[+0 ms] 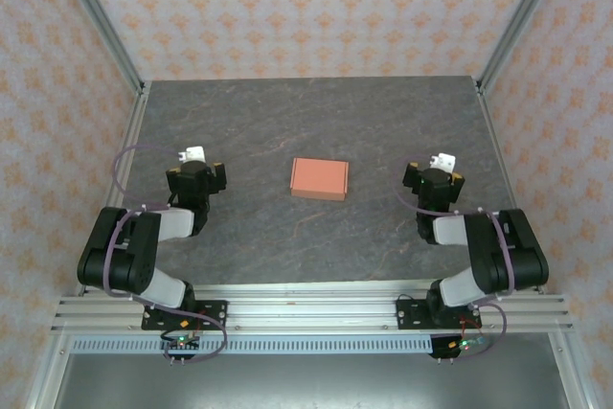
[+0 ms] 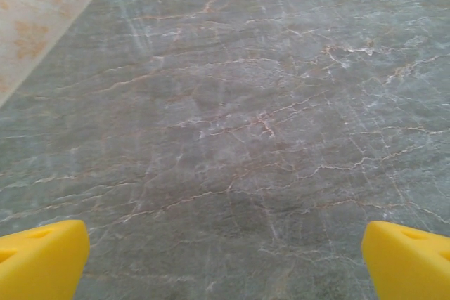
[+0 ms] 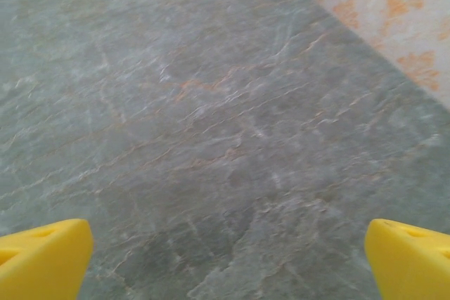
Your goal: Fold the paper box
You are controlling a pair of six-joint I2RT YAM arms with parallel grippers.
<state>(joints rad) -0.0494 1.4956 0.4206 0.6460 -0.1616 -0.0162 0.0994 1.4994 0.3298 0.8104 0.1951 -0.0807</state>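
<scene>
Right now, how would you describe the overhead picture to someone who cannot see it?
A small salmon-orange paper box, folded into a shallow rectangle, lies at the middle of a grey marbled table. The left gripper and right gripper flank it, both clear of it.

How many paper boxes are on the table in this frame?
1. The paper box sits near the middle of the table, touching nothing else. The open tabletop leaves little room for another to hide.
</scene>
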